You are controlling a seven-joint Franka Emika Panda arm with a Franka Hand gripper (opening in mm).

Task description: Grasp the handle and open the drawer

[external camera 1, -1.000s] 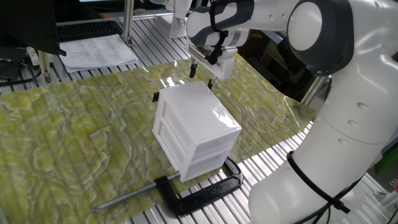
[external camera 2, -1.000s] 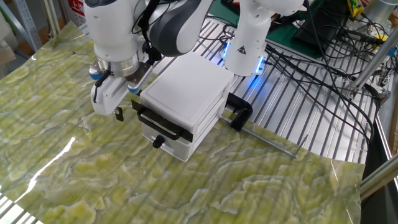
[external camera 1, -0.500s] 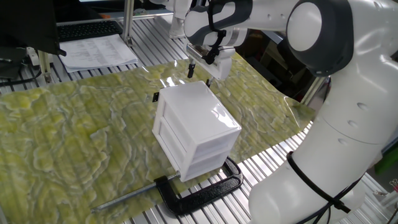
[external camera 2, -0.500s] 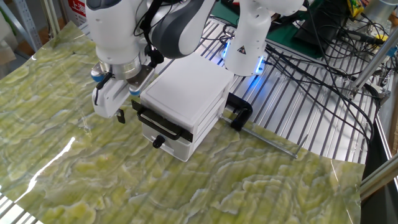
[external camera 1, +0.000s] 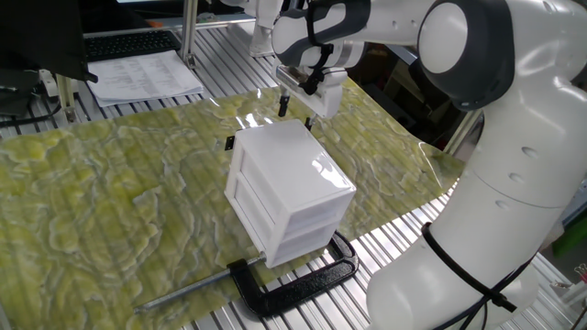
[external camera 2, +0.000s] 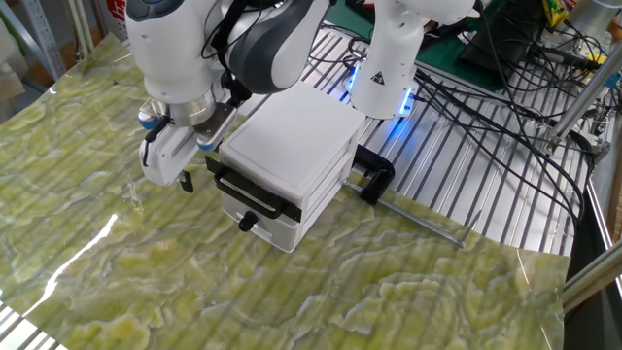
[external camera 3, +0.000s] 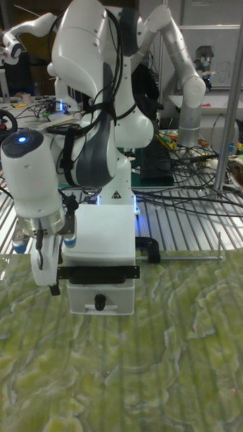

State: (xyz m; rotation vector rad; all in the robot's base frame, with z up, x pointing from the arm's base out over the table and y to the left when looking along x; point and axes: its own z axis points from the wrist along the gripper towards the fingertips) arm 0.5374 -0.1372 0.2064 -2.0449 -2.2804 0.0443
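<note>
**Reaching for a wide black bar handle**

Hanging just beside the cabinet's front left corner, above the mat and touching nothing, the gripper [external camera 2: 173, 167] points its black fingertips downward. It carries nothing, and the jaws stand fully open.

To its right sits the glossy white box [external camera 2: 292, 136], pinned from behind by a black C-clamp [external camera 2: 373, 175], so the housing should stay put under a pull. The drawer [external camera 3: 100, 298] lies in the upper slot, fully closed, its front flush with the box. Across that front is the handle [external camera 3: 100, 302], a wide black bar standing proud. It looks rigid, smooth and easy to slip off; a pinch across its sides, close to the drawer face, seems the safest hold. The drawer itself looks like light plastic and should slide with little force if drawn straight outward.

No brand, label or legible writing appears on box, drawer or gripper; papers beyond the mat are too small to read.
</note>
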